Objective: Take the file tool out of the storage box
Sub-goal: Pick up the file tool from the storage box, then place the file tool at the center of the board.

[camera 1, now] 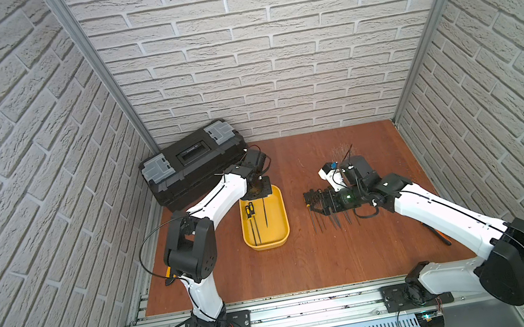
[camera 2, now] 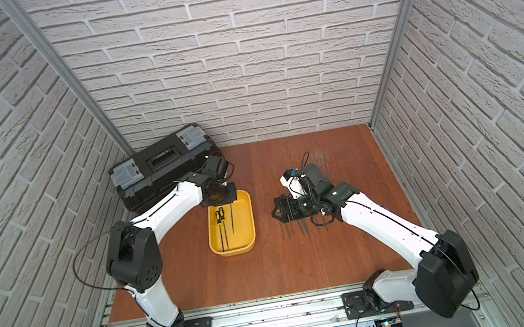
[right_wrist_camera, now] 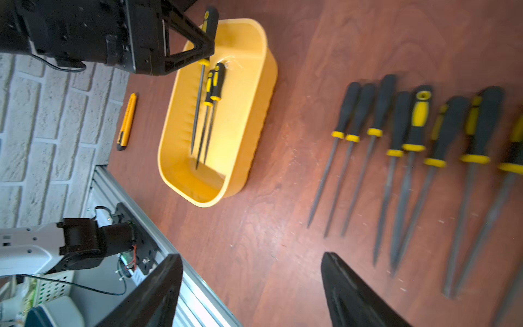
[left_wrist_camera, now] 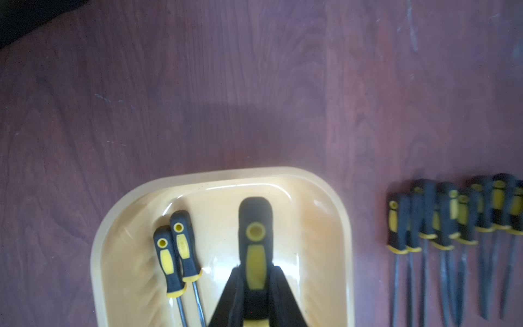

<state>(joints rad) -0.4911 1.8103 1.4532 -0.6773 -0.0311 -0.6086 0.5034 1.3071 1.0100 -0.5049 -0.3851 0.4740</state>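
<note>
Nearest us runs the metal rail point(camera 1: 314, 302) that carries both arms, and beyond it lies the wooden table point(camera 1: 307, 262). At the far left sits a black toolbox point(camera 1: 191, 162) with its lid down, and a yellow knife point(right_wrist_camera: 127, 121) lies by the left wall. Next comes the yellow tub point(camera 1: 278, 223), left of the table's middle. Over its far end we find the left gripper point(left_wrist_camera: 257, 269) clenched on the handle of the file point(left_wrist_camera: 255, 220). We judge the handle end to be raised, since it shows larger than its neighbours in the left wrist view. The tip points down inside the tub walls, and we cannot tell whether it touches the floor. Two more files point(left_wrist_camera: 185, 249) lie side by side on the tub floor, just left of the held one and apart from it. So we take the grasp as made and the lifting-out as the step in hand. The next move, in our view, calls for turning the file's tip toward the right gripper, which comes over to the tub and takes the file as the left one lets go. Further right a row of files point(right_wrist_camera: 416, 121) lies on the table. Above it hangs the right gripper point(right_wrist_camera: 250, 257), released, its jaws wide apart with nothing between them.
</note>
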